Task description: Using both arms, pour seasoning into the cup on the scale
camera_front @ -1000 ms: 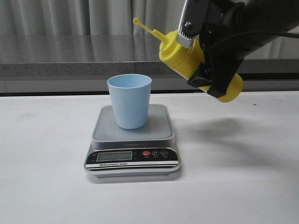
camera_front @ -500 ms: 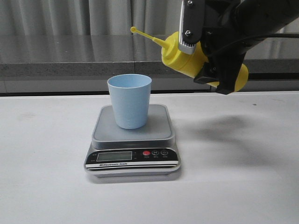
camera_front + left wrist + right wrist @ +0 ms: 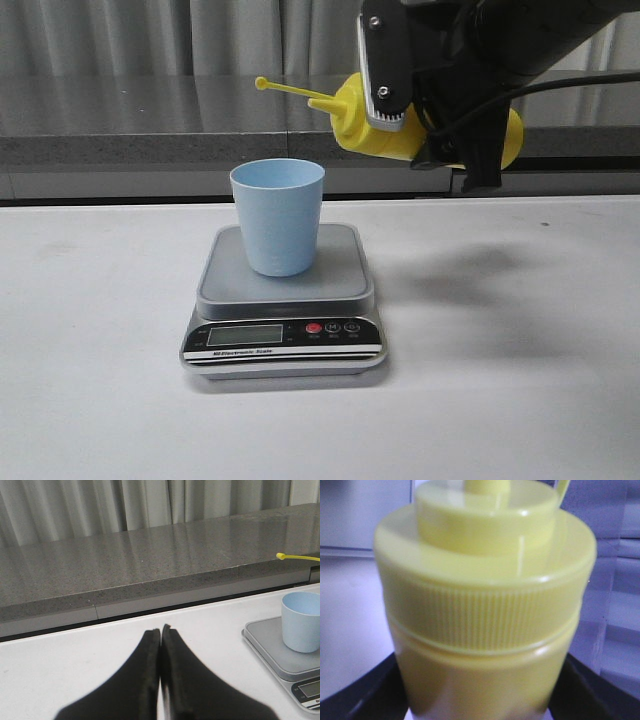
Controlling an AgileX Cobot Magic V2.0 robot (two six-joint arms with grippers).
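Half seasoning bottle [image 3: 352, 122] hidden behind R fingers [image 3: 385, 75].

Right gripper [image 3: 435, 110] raised, clamped (wrist rolled sideways) — left gripper [image 3: 160, 632] closed.

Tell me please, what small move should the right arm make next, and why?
Probably tip the seasoning bottle a little further, nozzle down. The right gripper holds it nearly level, and the nozzle tip, high above the cup on the scale, appears over its near-left rim. Nothing is seen pouring yet. The left gripper is shut, away from the cup.
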